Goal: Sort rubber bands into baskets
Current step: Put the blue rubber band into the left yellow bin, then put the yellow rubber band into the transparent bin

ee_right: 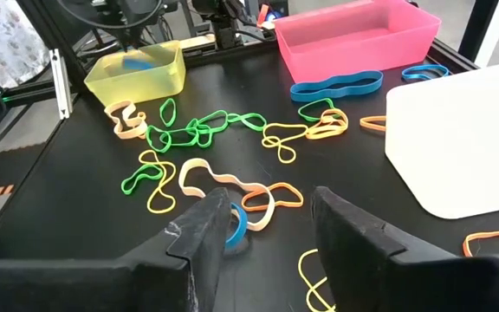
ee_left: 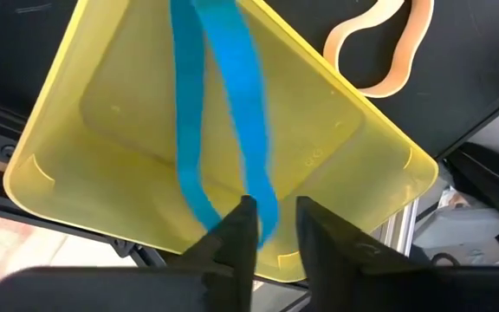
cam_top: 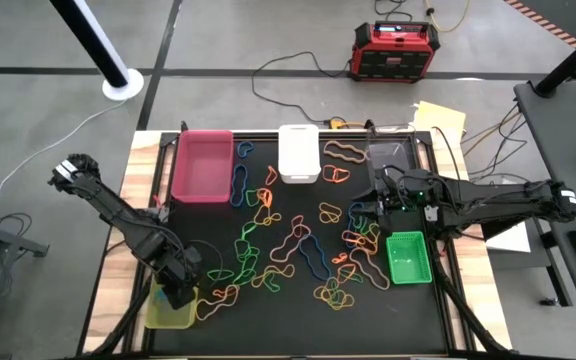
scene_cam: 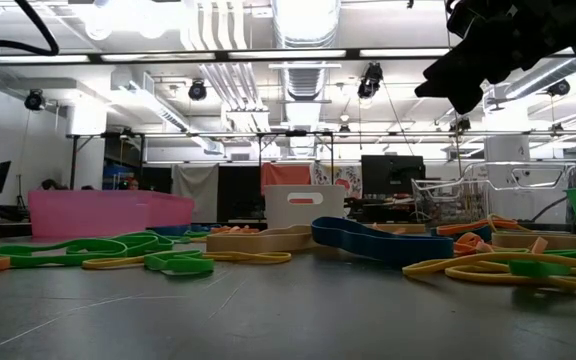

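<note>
Left gripper (ee_left: 271, 227): fingers parted, a blue rubber band (ee_left: 219, 104) just released into the yellow-green basket (ee_left: 111, 130) at the table's near-left corner. Right gripper (ee_right: 271, 230): fingers spread, empty, above loose bands beside the green basket (cam_top: 409, 257). No legible writing.

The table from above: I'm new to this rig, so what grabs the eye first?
A bright tangle of rubber bands sprawls across the black table. At the near left corner, the left gripper has just released a blue band into the yellow-green basket. The right gripper hovers open by the bright green basket.
</note>
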You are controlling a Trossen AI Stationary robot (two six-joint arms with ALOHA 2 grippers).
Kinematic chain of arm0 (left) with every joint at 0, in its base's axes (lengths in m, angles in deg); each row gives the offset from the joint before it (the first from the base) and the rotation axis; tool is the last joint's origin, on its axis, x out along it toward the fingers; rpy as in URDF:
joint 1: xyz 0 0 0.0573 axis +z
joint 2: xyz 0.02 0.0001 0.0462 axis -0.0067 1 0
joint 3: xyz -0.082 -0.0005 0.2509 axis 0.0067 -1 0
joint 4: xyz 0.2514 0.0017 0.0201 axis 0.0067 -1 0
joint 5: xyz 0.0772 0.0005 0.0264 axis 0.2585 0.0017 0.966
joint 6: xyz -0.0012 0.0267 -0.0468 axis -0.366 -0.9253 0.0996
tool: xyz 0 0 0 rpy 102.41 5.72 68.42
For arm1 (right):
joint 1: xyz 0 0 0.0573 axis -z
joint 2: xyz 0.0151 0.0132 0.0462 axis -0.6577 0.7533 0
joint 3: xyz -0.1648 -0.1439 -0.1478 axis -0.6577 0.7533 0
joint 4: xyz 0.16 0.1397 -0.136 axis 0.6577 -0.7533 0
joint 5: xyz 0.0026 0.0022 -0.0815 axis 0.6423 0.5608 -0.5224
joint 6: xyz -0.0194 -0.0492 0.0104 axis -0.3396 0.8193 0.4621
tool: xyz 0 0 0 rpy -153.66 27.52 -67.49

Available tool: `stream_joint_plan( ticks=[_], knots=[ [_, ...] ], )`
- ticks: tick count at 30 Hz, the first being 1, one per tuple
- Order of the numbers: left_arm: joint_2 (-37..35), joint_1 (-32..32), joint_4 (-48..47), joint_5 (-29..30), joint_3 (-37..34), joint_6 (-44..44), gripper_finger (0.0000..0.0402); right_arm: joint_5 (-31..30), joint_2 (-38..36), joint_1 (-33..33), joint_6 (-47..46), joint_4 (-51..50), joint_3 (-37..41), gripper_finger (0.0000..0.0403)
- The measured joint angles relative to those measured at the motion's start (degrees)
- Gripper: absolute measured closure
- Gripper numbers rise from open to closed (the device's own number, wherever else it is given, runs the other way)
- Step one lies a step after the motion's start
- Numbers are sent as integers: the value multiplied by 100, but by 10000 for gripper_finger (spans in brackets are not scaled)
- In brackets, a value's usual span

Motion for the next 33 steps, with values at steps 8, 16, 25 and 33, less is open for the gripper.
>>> stream_joint_plan(
  ticks=[8,16,25,33],
  knots=[
    [4,6,73,323,52,-79,251,0,0,0,4,0,0,242],
    [63,374,373,2339,689,-1369,242,0,0,-2,-79,119,0,243],
    [707,1456,460,3156,1892,-3828,242,-2,384,-237,-297,425,0,243],
    [1617,1779,815,3443,2491,-5411,242,4,1633,-721,-302,1193,-14,243]
  ],
)
